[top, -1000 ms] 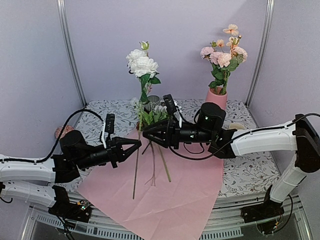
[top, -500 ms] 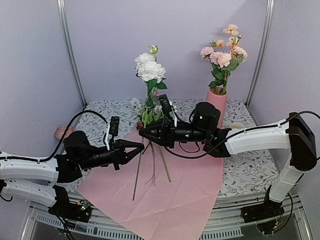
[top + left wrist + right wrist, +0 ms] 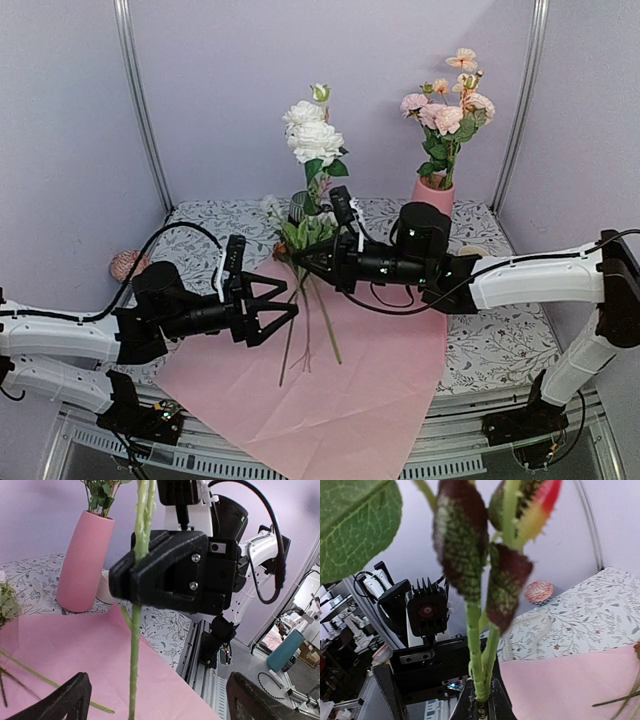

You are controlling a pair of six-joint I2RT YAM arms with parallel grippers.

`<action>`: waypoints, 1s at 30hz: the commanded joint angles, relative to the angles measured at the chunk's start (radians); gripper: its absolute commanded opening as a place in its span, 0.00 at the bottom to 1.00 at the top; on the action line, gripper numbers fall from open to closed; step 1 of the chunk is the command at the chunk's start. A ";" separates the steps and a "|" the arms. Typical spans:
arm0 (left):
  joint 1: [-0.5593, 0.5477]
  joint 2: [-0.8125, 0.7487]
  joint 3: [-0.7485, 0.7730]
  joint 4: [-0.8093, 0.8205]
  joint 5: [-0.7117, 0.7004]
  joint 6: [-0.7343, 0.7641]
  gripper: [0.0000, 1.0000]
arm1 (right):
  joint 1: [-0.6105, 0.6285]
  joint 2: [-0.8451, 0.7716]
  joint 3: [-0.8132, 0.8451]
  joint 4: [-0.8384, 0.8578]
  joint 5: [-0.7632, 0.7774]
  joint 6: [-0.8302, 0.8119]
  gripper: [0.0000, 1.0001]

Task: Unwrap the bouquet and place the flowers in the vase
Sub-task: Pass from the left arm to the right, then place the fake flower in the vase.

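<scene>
Flowers (image 3: 326, 335) lie loose on pink paper (image 3: 370, 390) nearest the arms. Left gripper (image 3: 291, 298), fingers spread wide, flanks a white rose stem (image 3: 313, 140) held upright, pinched by the right gripper (image 3: 297, 258). Farther back, the pink vase (image 3: 433, 193) holds more blooms.

A green flower stem (image 3: 134, 650) rises straight up the middle, pinched between the closed black fingers of the right gripper (image 3: 137, 572). Along the bottom edge, the left gripper (image 3: 159, 685) has its two fingers spread wide on either side of the stem, not touching it. Behind, a pink vase (image 3: 85, 562) holding leafy stems stands on a floral tablecloth (image 3: 160, 625). Pink paper (image 3: 75, 650) covers the foreground.
</scene>
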 commanded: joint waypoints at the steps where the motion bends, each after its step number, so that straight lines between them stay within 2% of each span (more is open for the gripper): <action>1: -0.006 -0.017 0.017 -0.029 -0.031 -0.005 0.98 | -0.020 -0.162 -0.016 -0.229 0.285 -0.145 0.02; 6: -0.006 -0.062 -0.003 -0.060 -0.107 -0.002 0.98 | -0.079 -0.367 0.016 -0.441 0.614 -0.293 0.02; 9: -0.005 -0.069 -0.007 -0.066 -0.121 0.005 0.98 | -0.120 -0.465 0.101 -0.534 0.750 -0.385 0.02; 14: -0.006 -0.051 -0.004 -0.049 -0.120 0.001 0.98 | -0.128 -0.503 0.261 -0.603 0.907 -0.563 0.02; 23: -0.005 -0.019 0.017 -0.046 -0.125 -0.008 0.98 | -0.158 -0.376 0.597 -0.733 1.014 -0.705 0.02; 30: -0.006 -0.015 0.019 -0.043 -0.122 -0.014 0.98 | -0.224 -0.330 0.619 -0.709 0.990 -0.714 0.02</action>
